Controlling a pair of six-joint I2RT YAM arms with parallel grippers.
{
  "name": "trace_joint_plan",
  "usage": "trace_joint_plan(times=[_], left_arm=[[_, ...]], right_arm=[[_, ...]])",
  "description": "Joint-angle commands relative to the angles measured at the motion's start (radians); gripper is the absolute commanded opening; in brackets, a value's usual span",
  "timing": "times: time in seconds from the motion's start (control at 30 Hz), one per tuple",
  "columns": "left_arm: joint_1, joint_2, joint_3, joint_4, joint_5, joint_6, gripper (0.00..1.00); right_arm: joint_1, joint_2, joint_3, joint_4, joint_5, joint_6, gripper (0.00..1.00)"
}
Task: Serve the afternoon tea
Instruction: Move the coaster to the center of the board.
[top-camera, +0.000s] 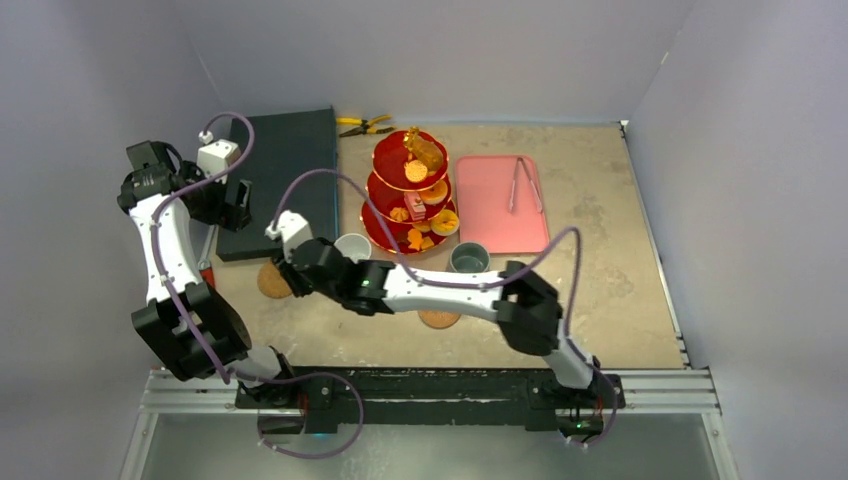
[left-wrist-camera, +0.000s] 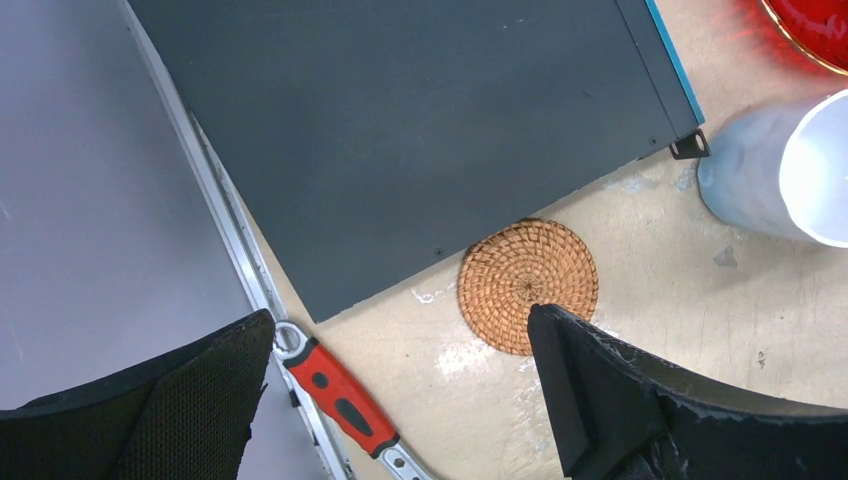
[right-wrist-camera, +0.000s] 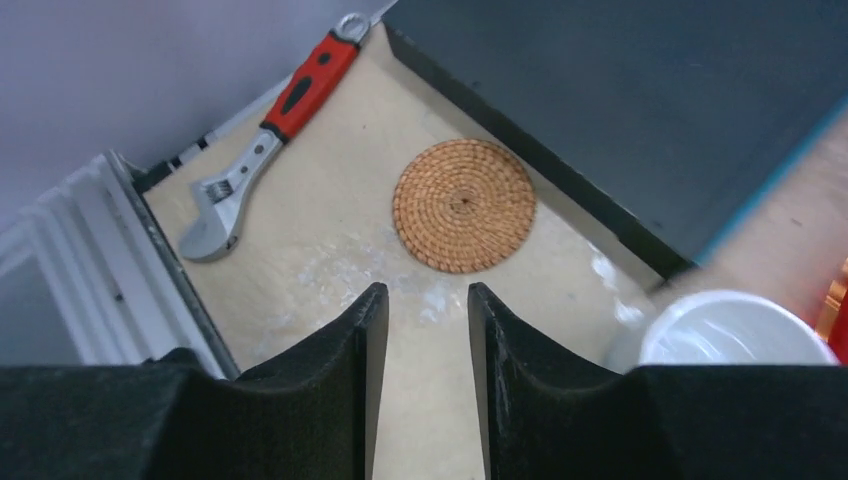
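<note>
The three-tier stand (top-camera: 415, 190) is stocked with biscuits (top-camera: 416, 171). The white mug (right-wrist-camera: 735, 335) stands upright, mouth up, to the right of the right fingers (right-wrist-camera: 340, 370). It is not yet on the cork coaster (right-wrist-camera: 463, 205), which lies flat just ahead of them: round, no long axis. Right fingers: narrowly parted, empty. Left fingers (left-wrist-camera: 620, 400): spread wide.

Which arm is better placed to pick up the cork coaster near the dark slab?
Right. The right gripper is aimed straight at the coaster, jaws parted and empty. The left gripper, wide open, has the coaster off to one side of its jaws.
</note>
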Motion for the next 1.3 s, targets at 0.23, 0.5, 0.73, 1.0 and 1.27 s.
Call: trace_joint_plan(times=[0.23,0.5,0.73,1.0,1.27], left_arm=[[0.007,-0.021,0.059,0.043,-0.037,-0.081,0.99],[0.007,-0.011,0.059,0.036,-0.03,-0.094,0.99],[0.007,-0.014,0.056,0.053,-0.043,-0.092,0.99],[0.006,-0.003,0.072,0.053,-0.036,-0.099,0.99],[0.007,0.009,0.097,0.035,-0.003,-0.107,0.99]], right_arm=[[-0.016,0.352,0.346,-0.026,-0.118,-0.16,0.36],[-0.048,0.491,0.451,0.014,-0.176,-0.147,0.36],[-0.071,0.549,0.458,0.022,-0.212,-0.118,0.36],[-0.073,0.464,0.263,0.061,-0.197,-0.105,0.33],[-0.059,0.282,-0.07,0.14,-0.122,-0.079,0.29]])
